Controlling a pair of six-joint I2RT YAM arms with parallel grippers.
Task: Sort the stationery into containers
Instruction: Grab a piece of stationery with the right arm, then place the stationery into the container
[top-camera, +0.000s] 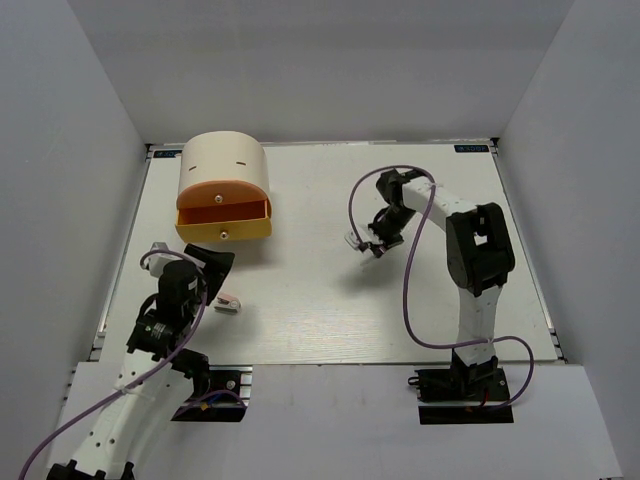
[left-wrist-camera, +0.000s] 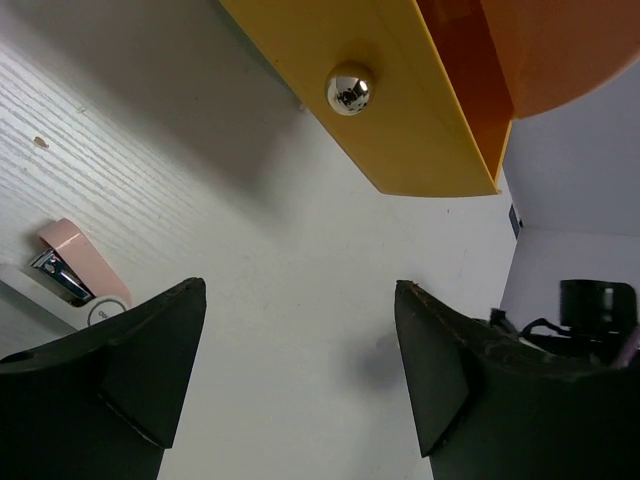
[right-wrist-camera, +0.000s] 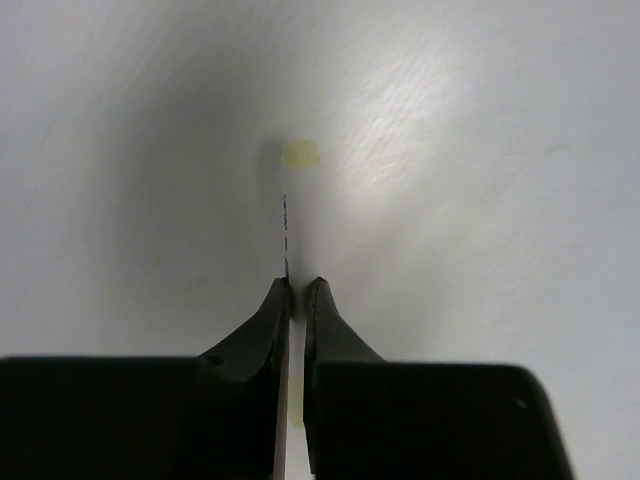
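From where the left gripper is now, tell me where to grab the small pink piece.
Grip the pink piece across its long sides, near the middle, coming straight down from above. It lies flat on the table, low and narrow, so a top approach probably suits best. The left gripper is open beside it.

Your table (top-camera: 330, 300) is a white board with a faint grain. The cream half-cylinder box (top-camera: 222, 170) stands on it, with its yellow bottom drawer (top-camera: 224, 226) pulled out toward the near edge. On the near side of the box, in front of that drawer and apart from it, lies the small grey-and-pink piece (top-camera: 228, 303).
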